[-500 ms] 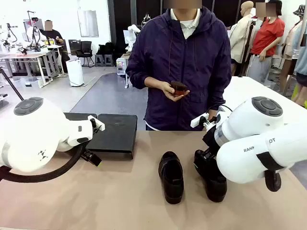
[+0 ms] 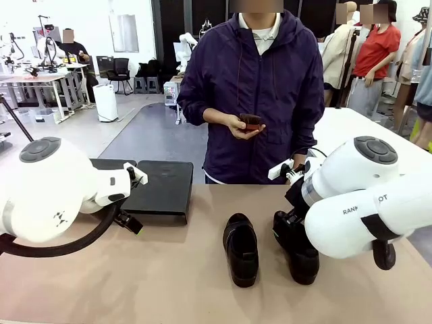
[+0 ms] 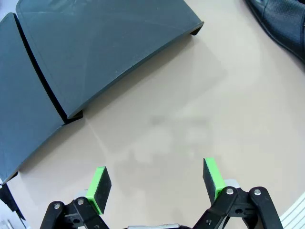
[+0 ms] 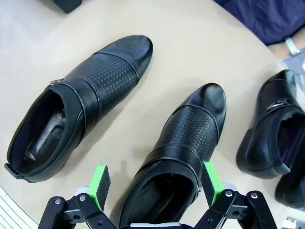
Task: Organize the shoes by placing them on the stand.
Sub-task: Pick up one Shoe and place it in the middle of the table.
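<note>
At the left, the robot's white left arm (image 2: 47, 192) hangs over the tan surface (image 2: 169, 277). Its left claw (image 3: 156, 183) is spread wide above bare tabletop and holds nothing. Just beyond it sits the stand (image 2: 158, 189), its two slanted black platforms carrying no shoes. Toward the middle, the first shoe (image 2: 241, 250) lies flat on the surface, toe pointing to the far side. A person in a dark jacket stands there, one hand (image 2: 239, 128) cradling a small brown object (image 2: 251, 122). Just right of the first shoe lies the second shoe (image 2: 297, 253), partly behind the right arm (image 2: 364, 202). The right claw (image 4: 155, 183) is fully open, empty, its green pads (image 4: 98, 186) flanking that shoe's heel end. A third shoe (image 4: 269, 129) lies near.
</note>
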Robot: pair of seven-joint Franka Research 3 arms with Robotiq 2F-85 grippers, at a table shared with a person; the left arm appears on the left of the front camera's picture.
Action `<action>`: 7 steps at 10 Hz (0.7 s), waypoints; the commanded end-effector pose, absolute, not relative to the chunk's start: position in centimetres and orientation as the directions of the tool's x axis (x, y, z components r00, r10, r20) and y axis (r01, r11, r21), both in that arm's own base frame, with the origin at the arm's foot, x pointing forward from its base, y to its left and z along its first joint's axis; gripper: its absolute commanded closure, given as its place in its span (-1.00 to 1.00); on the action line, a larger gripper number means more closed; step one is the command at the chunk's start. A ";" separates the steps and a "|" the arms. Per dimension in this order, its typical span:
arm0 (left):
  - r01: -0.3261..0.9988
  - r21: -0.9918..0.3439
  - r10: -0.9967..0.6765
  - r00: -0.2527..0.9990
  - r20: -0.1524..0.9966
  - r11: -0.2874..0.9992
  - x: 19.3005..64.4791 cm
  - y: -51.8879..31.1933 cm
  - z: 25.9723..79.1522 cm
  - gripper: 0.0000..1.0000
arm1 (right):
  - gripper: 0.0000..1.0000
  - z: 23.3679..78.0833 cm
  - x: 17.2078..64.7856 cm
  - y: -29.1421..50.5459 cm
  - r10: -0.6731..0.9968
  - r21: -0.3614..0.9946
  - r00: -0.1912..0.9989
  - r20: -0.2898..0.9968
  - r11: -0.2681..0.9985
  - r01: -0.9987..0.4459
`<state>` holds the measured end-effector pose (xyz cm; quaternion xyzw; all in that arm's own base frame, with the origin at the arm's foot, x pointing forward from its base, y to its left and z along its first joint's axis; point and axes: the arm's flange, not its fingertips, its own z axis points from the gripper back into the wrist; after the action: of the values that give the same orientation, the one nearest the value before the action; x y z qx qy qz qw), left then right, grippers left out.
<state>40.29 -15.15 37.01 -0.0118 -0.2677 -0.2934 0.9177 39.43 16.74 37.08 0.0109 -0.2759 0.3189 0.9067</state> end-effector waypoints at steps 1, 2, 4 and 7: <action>0.545 0.136 -0.532 0.684 0.499 0.828 40.3 -15.1 37.0 -1.00 | -1.00 37.1 39.4 16.7 0.572 -0.156 0.645 0.507 0.797 -0.584; 0.545 0.136 -0.532 0.684 0.499 0.828 40.3 -15.1 37.0 -1.00 | -1.00 37.1 39.4 16.7 0.572 -0.156 0.645 0.507 0.797 -0.584; 0.545 0.136 -0.532 0.684 0.499 0.828 40.3 -15.1 37.0 -1.00 | -1.00 37.1 39.4 16.7 0.572 -0.156 0.645 0.507 0.797 -0.584; 0.545 0.136 -0.532 0.684 0.499 0.828 40.3 -15.1 37.0 -1.00 | -1.00 37.1 39.4 16.7 0.572 -0.156 0.645 0.507 0.797 -0.584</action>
<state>40.29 -15.16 37.01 -0.0118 -0.2677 -0.2934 0.9177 39.43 16.74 37.08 0.0109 -0.2758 0.3189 0.9067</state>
